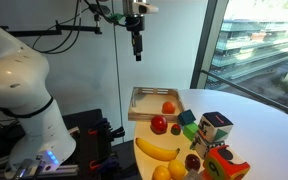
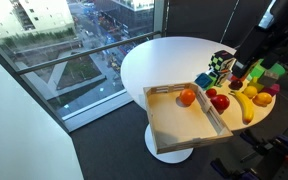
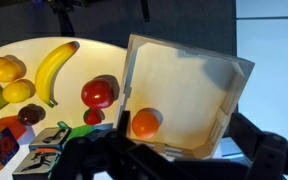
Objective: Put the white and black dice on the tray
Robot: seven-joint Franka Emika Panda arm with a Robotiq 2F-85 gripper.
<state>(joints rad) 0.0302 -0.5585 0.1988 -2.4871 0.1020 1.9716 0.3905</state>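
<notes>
The white and black dice [image 1: 216,127] stands on the round white table among the fruit, and shows in the other exterior view [image 2: 221,65] and at the wrist view's lower left [image 3: 46,152]. The tray [image 1: 144,112], with a pale beige rim, sits at the table's edge and holds one orange [image 1: 168,107]. The tray also shows in an exterior view [image 2: 174,128] and the wrist view [image 3: 199,55]. My gripper [image 1: 136,50] hangs high above the tray, empty and far from the dice. Its finger gap is fully open.
A red apple [image 1: 159,124], a banana [image 1: 156,150], green blocks [image 1: 189,131], a dark plum [image 1: 192,160], lemons [image 1: 166,171] and a red-orange multicoloured cube [image 1: 224,166] crowd the table beside the dice. The robot base [image 1: 19,90] stands beside the table. Windows lie behind.
</notes>
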